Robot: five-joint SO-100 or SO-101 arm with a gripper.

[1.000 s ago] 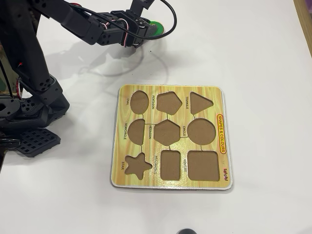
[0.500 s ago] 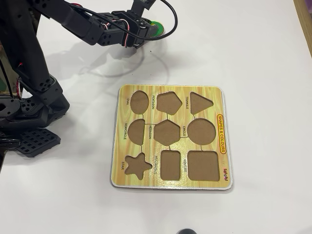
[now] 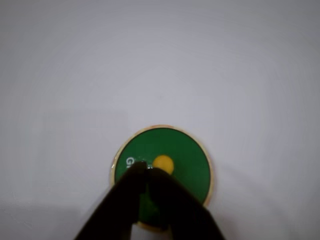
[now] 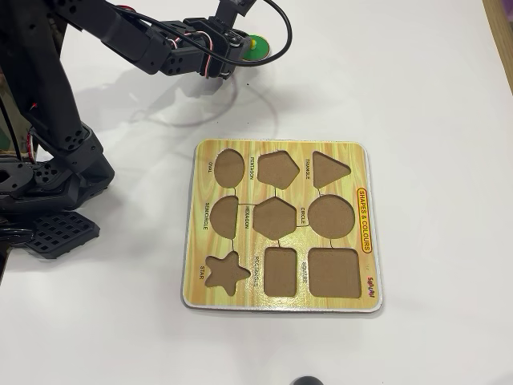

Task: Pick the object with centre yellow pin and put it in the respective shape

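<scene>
arm: black, reaches in from the left of the overhead view toward the top edge of the bench (image 4: 417,120)
hand (image 3: 147,172): two dark fingers rise from the bottom of the wrist view, tips nearly together, only a thin slit between them; tips sit over the disc just left of the knob; no grip on anything that I can see; touching the disc face or hovering, cannot tell
disc (image 3: 185,160): green, pale rim, flat on the white bench; lower middle of the wrist view, top of the overhead view (image 4: 258,45), mostly hidden by the hand there; well apart from the board
knob (image 3: 163,164): yellow, at disc centre, free, just right of the fingertips
board (image 4: 365,277): yellow wood-grain, mid bench, all cut-outs empty
circle slot (image 4: 331,216): right of the middle row, labelled CIRCLE; oval sits top left, semicircle left of the middle row, neither is the target
step: grasp, not yet done, judged
how to do it well: spread the fingers first, shift right in the wrist view so the knob lies between them, come straight down, pinch the knob only, lift level
risk: tips off-centre may press the disc face and skid it on the smooth bench; shutting left of the knob catches nothing
progress: early; carry and drop into the circle slot all remain
</scene>
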